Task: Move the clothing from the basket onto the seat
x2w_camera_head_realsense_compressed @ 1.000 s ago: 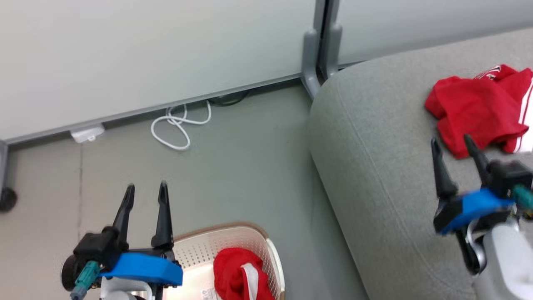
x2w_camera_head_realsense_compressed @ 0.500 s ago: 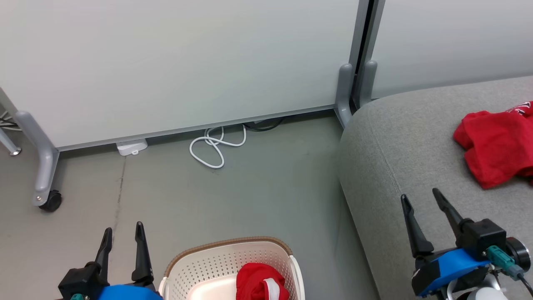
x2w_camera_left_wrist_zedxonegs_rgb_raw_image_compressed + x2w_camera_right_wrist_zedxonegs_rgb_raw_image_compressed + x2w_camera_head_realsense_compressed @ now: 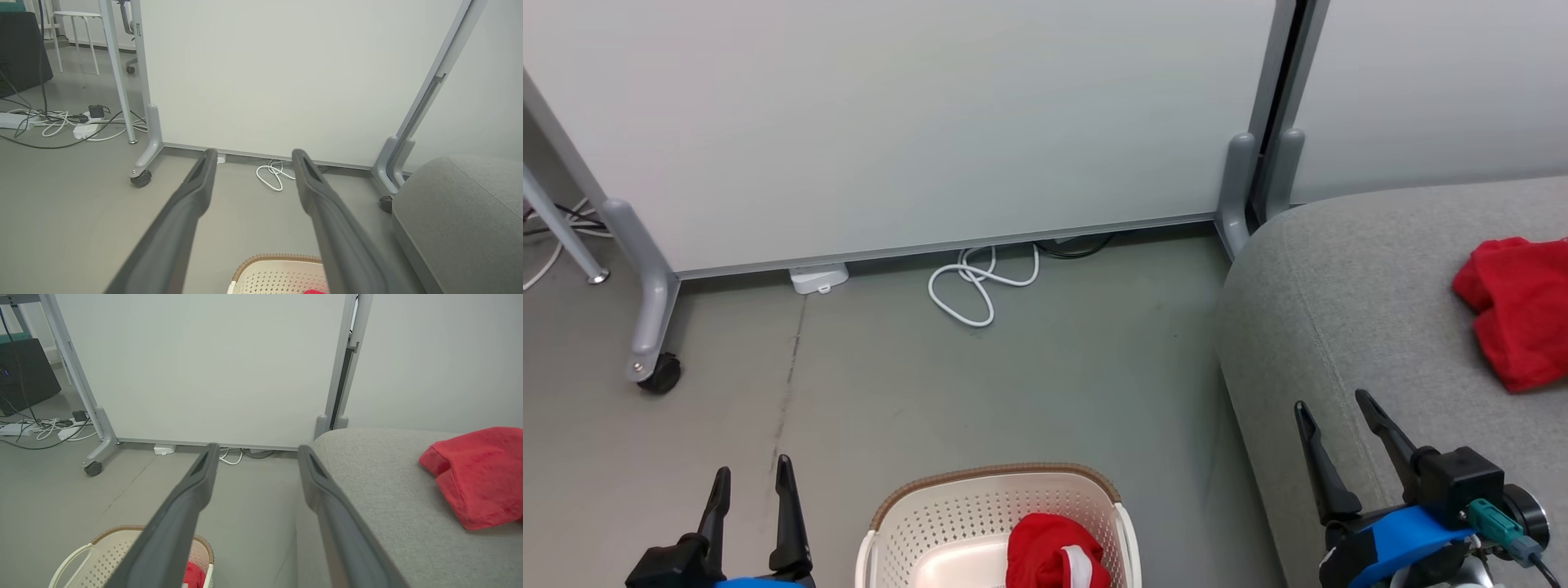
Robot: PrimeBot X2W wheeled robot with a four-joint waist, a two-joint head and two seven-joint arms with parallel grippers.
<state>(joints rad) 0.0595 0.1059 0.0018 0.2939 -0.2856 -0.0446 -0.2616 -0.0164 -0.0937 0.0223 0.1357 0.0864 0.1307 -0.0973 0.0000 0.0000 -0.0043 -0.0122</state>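
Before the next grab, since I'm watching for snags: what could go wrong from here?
The bright red garment in the cream perforated plastic basket lies bunched against its right wall; the open left gripper or right gripper reaching in could hook the holes or brown rim and drag the basket. If the base rolls forward, the looped white cable might snag a wheel.

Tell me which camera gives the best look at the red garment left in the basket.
The head view: the garment lies in the basket, its red folds and white trim seen from above, cut at the bottom edge. The right wrist view catches a red corner; the left wrist view, a sliver.
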